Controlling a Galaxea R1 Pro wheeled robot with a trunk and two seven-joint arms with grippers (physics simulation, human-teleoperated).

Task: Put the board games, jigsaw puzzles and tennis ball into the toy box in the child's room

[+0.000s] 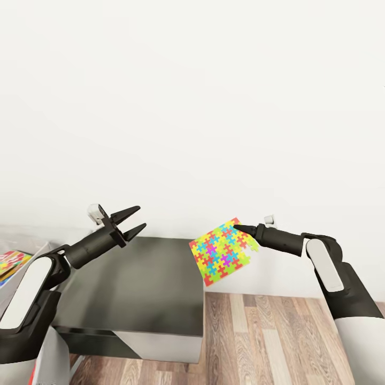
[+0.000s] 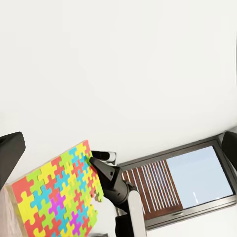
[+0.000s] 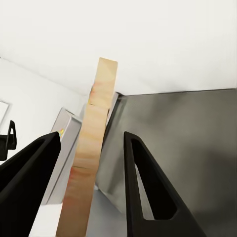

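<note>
One jigsaw puzzle (image 1: 224, 251), a thin square of bright interlocking pieces, hangs tilted in the air just off the right edge of the table's dark grey wing (image 1: 139, 283). My right gripper (image 1: 239, 229) is shut on its upper corner. In the right wrist view its tan edge (image 3: 94, 148) runs between the two black fingers (image 3: 148, 187). The left wrist view faces the puzzle (image 2: 57, 197) and the right gripper (image 2: 96, 165). My left gripper (image 1: 130, 222) stands open and empty above the wing's left part. The toy box (image 1: 24, 240) sits at the far left with something flat and colourful (image 1: 12, 260) in it.
A white wall rises straight behind the table. Wood plank floor (image 1: 267, 342) lies to the right of the wing, under the puzzle. The wing's white front (image 1: 155, 345) faces me. A window (image 2: 182, 182) is in the left wrist view.
</note>
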